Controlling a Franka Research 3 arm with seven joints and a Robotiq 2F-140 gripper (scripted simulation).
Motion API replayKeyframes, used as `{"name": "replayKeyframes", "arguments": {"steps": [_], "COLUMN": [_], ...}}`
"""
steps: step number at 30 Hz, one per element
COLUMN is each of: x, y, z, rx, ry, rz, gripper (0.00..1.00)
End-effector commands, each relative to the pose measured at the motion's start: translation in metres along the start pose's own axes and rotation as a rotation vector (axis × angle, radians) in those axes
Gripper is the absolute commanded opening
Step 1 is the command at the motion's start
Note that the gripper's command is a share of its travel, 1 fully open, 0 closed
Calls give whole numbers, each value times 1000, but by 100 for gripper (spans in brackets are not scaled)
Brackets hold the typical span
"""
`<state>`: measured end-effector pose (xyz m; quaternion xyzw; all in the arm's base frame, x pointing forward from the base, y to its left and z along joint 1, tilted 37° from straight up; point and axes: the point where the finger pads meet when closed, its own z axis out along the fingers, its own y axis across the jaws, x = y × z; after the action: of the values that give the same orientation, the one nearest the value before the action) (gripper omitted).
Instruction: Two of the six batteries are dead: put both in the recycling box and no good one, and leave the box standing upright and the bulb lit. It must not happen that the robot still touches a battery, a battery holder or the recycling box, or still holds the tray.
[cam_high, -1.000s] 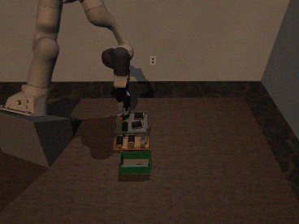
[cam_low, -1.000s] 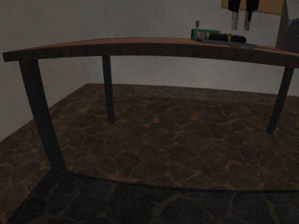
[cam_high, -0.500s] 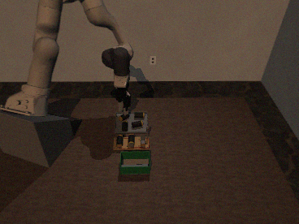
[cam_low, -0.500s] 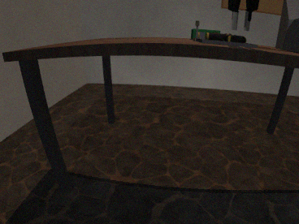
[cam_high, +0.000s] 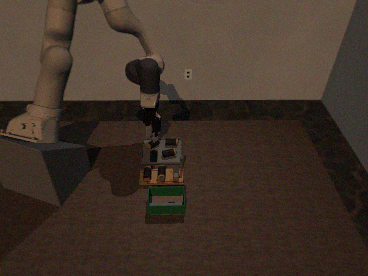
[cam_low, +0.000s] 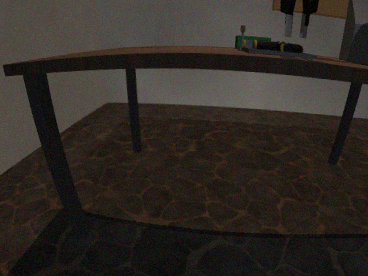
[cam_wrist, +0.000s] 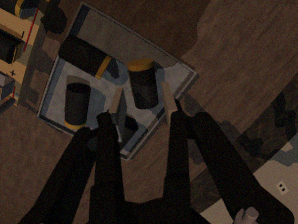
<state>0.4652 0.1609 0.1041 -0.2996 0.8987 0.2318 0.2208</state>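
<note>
My gripper (cam_high: 154, 135) (cam_low: 296, 25) (cam_wrist: 143, 95) hangs just above the back left part of the grey tray (cam_high: 146, 161) (cam_wrist: 107, 30). Its fingers stand partly apart with nothing between them. In the wrist view a dark battery with a yellow band (cam_wrist: 143, 83) lies on the tray right below the gap between the fingers. Two more batteries (cam_wrist: 85, 56) (cam_wrist: 76, 103) lie on the tray to its left. A wooden holder (cam_high: 161, 175) (cam_wrist: 20, 16) with more batteries stands in front of the tray. The green recycling box (cam_high: 166, 200) (cam_low: 253, 38) stands upright in front of the holder. I cannot make out the bulb.
Everything stands on a brown table (cam_high: 250, 190) (cam_low: 175, 57). The robot base (cam_high: 35, 125) is on a grey block at the left. A wall socket (cam_high: 188, 74) is on the back wall.
</note>
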Motion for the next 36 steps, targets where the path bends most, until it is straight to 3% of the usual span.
{"name": "replayKeyframes", "arguments": {"steps": [1, 29, 36], "x": [-1, -1, -1], "y": [0, 0, 0], "z": [1, 1, 27], "rx": [2, 2, 2], "ry": [0, 0, 0], "rz": [-5, -5, -5], "gripper": [29, 29, 29]}}
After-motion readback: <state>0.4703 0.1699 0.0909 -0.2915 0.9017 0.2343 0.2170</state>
